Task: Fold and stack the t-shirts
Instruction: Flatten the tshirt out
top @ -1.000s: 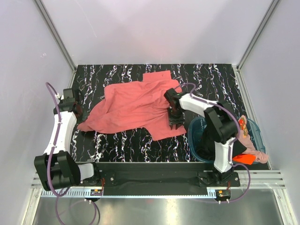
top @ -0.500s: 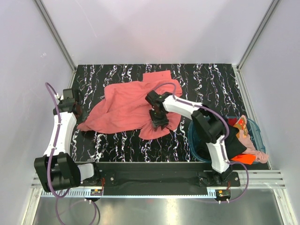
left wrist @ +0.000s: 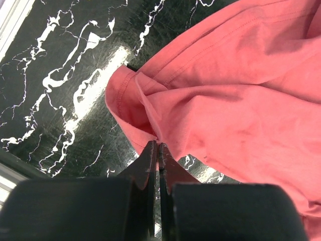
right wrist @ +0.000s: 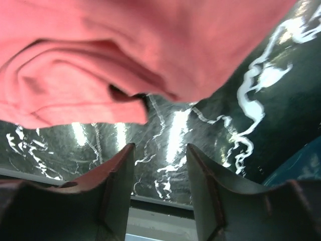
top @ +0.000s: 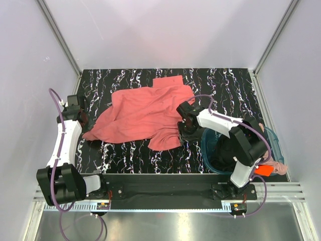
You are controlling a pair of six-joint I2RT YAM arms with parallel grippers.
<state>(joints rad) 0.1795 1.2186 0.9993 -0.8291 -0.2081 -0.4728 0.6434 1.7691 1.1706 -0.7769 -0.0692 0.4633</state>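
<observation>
Marbled table [top: 130, 155]; left claw [left wrist: 156, 145] pinches salmon shirt [top: 145, 113]; right arm [top: 242, 141] hides basket [top: 205, 150] contents.

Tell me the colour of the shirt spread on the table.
The t-shirt is plain salmon-red; top external view.

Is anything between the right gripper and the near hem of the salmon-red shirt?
Nothing visible. The right gripper is open just off the bunched hem of the salmon-red t-shirt, with only bare table in the gap. The teal basket sits beside the gripper, not between them.
</observation>
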